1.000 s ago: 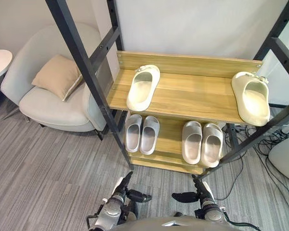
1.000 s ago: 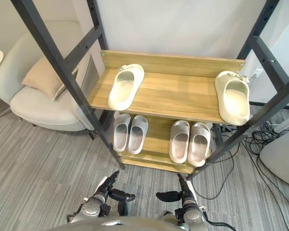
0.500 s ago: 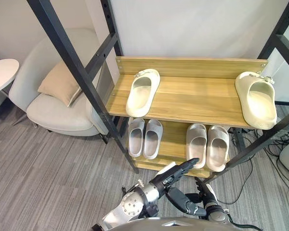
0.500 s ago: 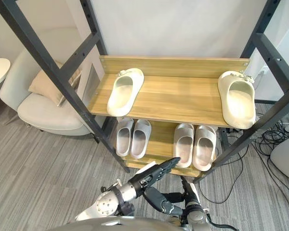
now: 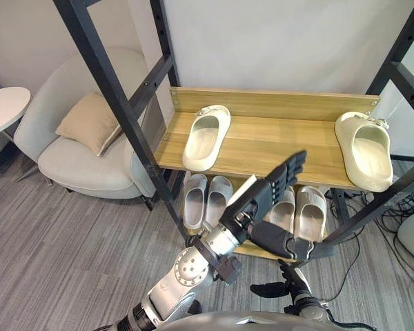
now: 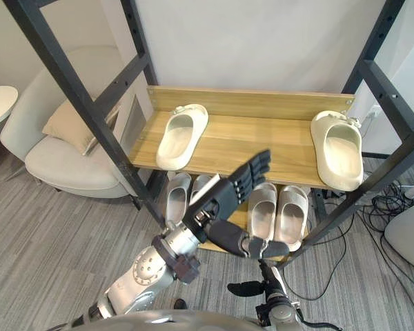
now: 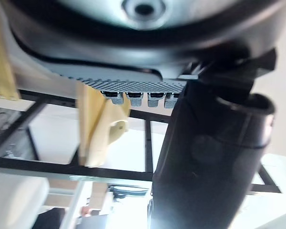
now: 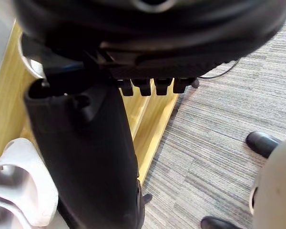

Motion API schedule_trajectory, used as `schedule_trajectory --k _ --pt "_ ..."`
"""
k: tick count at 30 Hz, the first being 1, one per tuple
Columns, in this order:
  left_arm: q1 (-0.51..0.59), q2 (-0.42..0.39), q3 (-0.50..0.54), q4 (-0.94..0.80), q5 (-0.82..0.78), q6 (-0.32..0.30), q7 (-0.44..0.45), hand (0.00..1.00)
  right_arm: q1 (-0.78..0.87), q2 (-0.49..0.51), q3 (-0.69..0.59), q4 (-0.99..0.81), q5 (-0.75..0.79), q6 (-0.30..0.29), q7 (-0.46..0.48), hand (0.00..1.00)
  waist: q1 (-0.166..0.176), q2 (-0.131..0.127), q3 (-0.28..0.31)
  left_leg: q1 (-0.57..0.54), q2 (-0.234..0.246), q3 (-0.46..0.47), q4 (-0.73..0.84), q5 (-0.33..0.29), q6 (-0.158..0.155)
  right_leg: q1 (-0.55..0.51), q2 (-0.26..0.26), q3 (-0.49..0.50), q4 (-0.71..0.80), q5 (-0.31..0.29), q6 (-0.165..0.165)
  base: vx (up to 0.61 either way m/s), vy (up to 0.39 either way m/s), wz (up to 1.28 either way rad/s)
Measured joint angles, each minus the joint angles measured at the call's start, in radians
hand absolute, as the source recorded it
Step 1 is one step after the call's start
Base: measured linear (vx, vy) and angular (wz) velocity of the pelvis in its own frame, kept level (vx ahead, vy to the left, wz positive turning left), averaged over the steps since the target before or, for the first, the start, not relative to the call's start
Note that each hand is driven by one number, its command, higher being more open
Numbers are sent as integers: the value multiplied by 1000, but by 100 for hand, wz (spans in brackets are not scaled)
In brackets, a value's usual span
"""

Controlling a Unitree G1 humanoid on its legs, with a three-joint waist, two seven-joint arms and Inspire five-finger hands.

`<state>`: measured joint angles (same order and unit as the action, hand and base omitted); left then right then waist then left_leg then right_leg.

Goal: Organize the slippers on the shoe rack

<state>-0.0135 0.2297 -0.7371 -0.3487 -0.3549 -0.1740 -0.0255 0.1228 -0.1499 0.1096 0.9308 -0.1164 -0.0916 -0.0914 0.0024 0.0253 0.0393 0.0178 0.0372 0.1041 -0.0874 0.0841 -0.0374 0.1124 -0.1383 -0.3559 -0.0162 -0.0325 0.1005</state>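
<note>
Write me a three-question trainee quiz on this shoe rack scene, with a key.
1. True or false: the left cream slipper and the right cream slipper touch each other on the top shelf.
2. Which hand is raised, fingers straight? A. the robot's left B. the robot's right C. both
3. Fill in: beneath that shelf stand ___ pairs of grey slippers.
Key: 1. False, they lie at opposite ends. 2. A, the left hand; the right hand is low. 3. Two.
</note>
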Motion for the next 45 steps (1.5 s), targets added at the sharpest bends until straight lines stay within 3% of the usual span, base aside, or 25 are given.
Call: schedule_trajectory --k 2,10,13,22,32,45 --pt "-89 -33 49 -16 9 -22 71 100 -12 4 4 25 0 2 -6 100 11 0 -6 5 -1 -6 0 1 1 9 -1 -5 0 1 0 -42 14 6" --pt "-265 -33 243 -9 159 -45 222 100 -14 4 31 28 0 4 -15 100 12 -3 -14 5 -2 -16 0 5 2 14 0 -15 0 0 0 -19 4 3" --pt "-363 11 295 54 265 -56 271 100 -14 5 34 27 0 4 -17 100 9 -11 -15 5 -2 -16 0 6 3 14 0 -15 1 0 0 0 0 0" --pt "-509 145 386 247 482 -37 323 100 -20 10 37 20 0 2 -15 100 -14 -28 -6 4 1 -5 0 7 3 5 2 -2 -1 3 -4 -7 3 -4" --pt "-537 247 482 301 757 28 366 100 -17 22 36 -3 -1 -2 -5 100 -33 -42 1 -18 2 12 0 7 3 -26 3 18 -7 15 -5 -10 5 -5" --pt "-561 264 487 470 985 85 363 100 -12 35 28 -25 -9 -5 -6 100 -49 -48 3 -23 1 29 0 7 3 -39 4 36 -18 29 -9 -16 9 -4"
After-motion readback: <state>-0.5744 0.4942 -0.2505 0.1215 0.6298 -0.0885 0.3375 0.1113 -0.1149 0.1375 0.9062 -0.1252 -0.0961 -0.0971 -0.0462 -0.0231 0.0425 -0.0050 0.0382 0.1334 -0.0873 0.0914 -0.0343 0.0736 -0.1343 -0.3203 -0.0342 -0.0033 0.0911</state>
